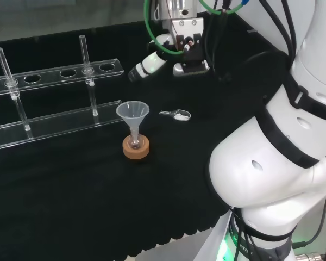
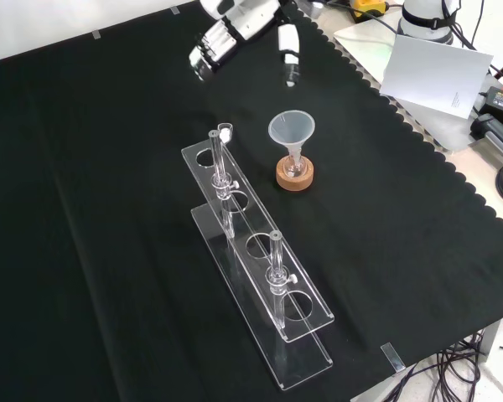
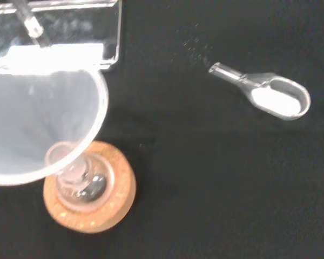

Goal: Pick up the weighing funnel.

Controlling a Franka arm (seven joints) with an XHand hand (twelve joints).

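The weighing funnel (image 1: 175,114) is lying on the bench (image 1: 87,196), just right of the funnel (image 1: 133,111) that is standing in a flask (image 1: 134,140) on a cork ring (image 1: 136,151) in the head view, while the hand (image 1: 150,61) is hovering beyond it, fingers apart and relaxed, gripping nothing.

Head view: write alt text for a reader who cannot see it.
A small clear weighing funnel lies on black cloth, just right of the funnel standing in a flask on a cork ring. The robot hand hangs beyond it, holding nothing; a clear tube rack stands at left.
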